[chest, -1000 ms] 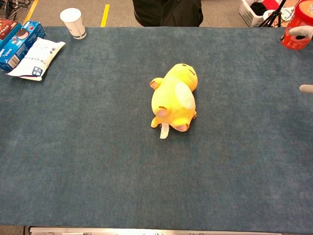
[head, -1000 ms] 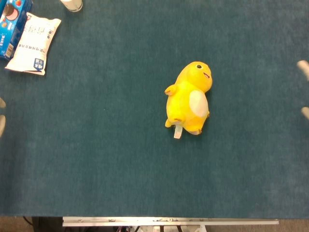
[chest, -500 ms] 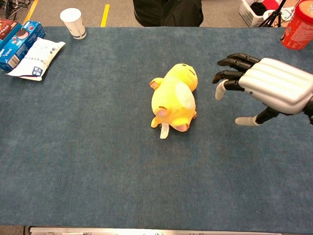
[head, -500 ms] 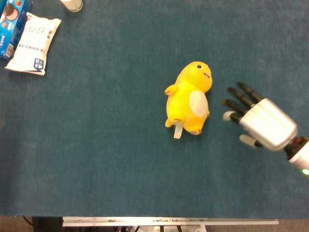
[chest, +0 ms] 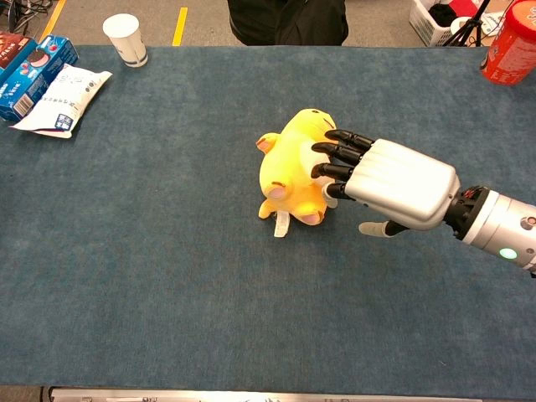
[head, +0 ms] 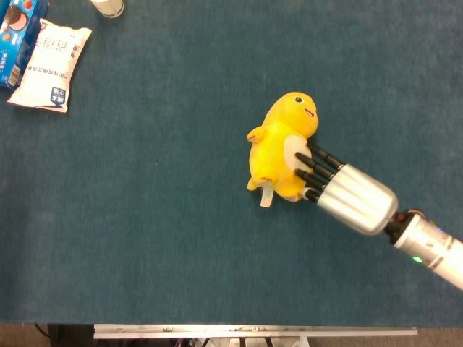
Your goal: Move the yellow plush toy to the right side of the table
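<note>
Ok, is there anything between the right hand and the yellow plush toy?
Nothing. In both views the right hand has its fingertips over the belly of the yellow plush toy, with no gap visible.

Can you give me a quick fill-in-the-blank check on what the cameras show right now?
1. The right hand has its fingers over the ____ plush toy.
2. The white paper cup stands at the table's far ____ corner.
3. The red can stands at the far ____ edge.

Missing words: yellow; left; right
</note>
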Robot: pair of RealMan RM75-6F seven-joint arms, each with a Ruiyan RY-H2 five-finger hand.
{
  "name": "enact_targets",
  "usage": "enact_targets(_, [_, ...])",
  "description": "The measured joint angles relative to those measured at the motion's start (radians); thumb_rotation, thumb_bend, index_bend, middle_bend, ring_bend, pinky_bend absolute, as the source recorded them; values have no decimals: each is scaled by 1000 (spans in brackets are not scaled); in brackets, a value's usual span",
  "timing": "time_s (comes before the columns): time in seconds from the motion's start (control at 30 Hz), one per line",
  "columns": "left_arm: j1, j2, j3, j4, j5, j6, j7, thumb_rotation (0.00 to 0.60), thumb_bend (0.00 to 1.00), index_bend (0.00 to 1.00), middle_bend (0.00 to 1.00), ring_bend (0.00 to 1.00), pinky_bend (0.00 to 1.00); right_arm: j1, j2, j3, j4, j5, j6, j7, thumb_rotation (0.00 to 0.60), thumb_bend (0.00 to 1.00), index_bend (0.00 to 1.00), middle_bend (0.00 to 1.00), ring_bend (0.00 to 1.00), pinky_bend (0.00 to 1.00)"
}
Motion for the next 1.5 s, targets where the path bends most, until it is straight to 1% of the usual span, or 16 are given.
enact_targets(0.27, [1, 0, -2, 10, -3, -1, -11, 600, 389, 445, 428, 325, 415, 37, -73, -11, 81, -70, 37, -22, 600, 135, 447, 247, 35, 0])
enact_targets(0.5, [0, -2, -4, 14, -2, -3, -17, 600, 389, 445, 428, 325, 415, 90, -88, -37, 98, -110, 6, 2, 600, 136, 447, 247, 40, 0])
enact_targets(0.6, [1, -1, -5, 12, -2, -1, -19, 600, 389, 445, 428, 325, 415, 111, -89, -51, 100, -114, -16, 28, 600, 136, 448, 247, 41, 0])
enact_targets(0.87, [2, -1, -4, 15, -4, -4, -20, 600, 389, 445, 428, 325, 415, 115, -86, -68, 128, -89, -31, 40, 600, 135, 448, 247, 41, 0])
enact_targets(1.2, [3, 0, -7, 23, -6, -4, -27, 600, 389, 445, 428, 325, 415, 152, -146, -30, 240, -69, -23, 41, 600, 135, 447, 247, 41, 0])
enact_targets(1.5, [3, 2, -9, 29, -11, -8, -35, 600, 389, 445, 428, 326, 415, 188, -179, 9, 268, -49, -2, 47, 600, 135, 448, 247, 40, 0])
